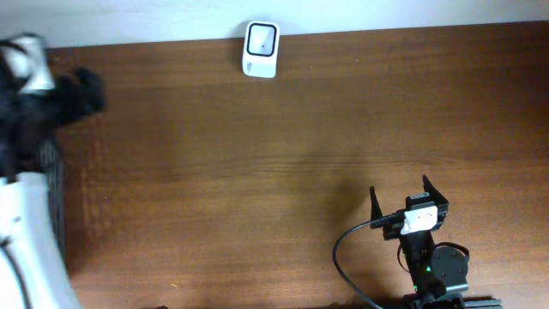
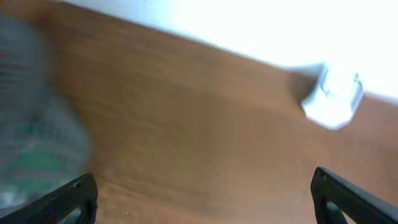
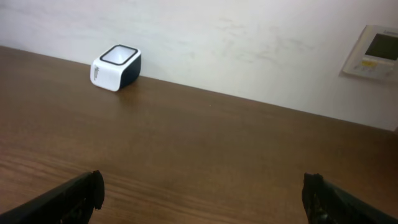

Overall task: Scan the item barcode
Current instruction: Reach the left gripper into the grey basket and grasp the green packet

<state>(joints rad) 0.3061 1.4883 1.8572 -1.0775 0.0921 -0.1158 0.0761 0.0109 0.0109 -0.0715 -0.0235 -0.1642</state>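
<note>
Closest to the lens are the dark fingertips (image 3: pixel 69 198) of your right gripper (image 3: pixel 202 200), spread wide at the bottom corners of the right wrist view and holding nothing, with only bare table (image 3: pixel 205 143) between them. Your left gripper (image 2: pixel 208 202) is just as splayed and just as empty. The scanner (image 1: pixel 260 49), a white block with a dark window facing up, sits at the far edge of the table against the wall, a little left of centre. I judge it is set there so a barcode can be passed over the window. Both wrist cameras point toward it, while the right arm sits at the near right, well apart from it. You will not find the item itself in any view. The likeliest place is the mesh-sided thing (image 1: pixel 53 180) at the far left. In the left wrist view it is only a grey-green smear, so I cannot tell what it holds. The left arm (image 1: pixel 26 223) is blurred and cut off by the frame edge in the overhead view. A wall panel (image 3: pixel 373 53) at far right is too small to read.
</note>
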